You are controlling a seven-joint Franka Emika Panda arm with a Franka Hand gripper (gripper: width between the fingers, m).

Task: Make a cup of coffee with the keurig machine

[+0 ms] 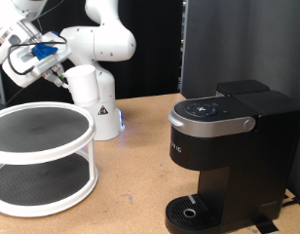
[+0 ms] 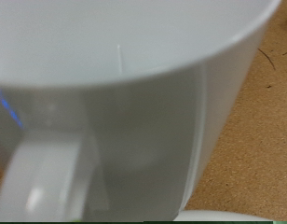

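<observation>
The white cup (image 2: 134, 121) fills the wrist view, very close, with its inside, rim and side handle (image 2: 46, 182) showing; my fingers are hidden there. In the exterior view my gripper (image 1: 45, 64) hangs high at the top left, above the white shelf and tilted toward the arm's base. The cup reads there only as a small white shape at the hand, off any surface, so the gripper is shut on it. The black keurig machine (image 1: 228, 146) stands at the exterior view's right with its lid closed. Its round drip tray (image 1: 194, 210) is bare.
A white two-tier round shelf (image 1: 38, 161) stands at the exterior view's left, under the gripper. The arm's white base (image 1: 94, 97) is behind it. A black panel (image 1: 243, 44) rises behind the machine. Brown table (image 1: 135, 185) lies between shelf and machine.
</observation>
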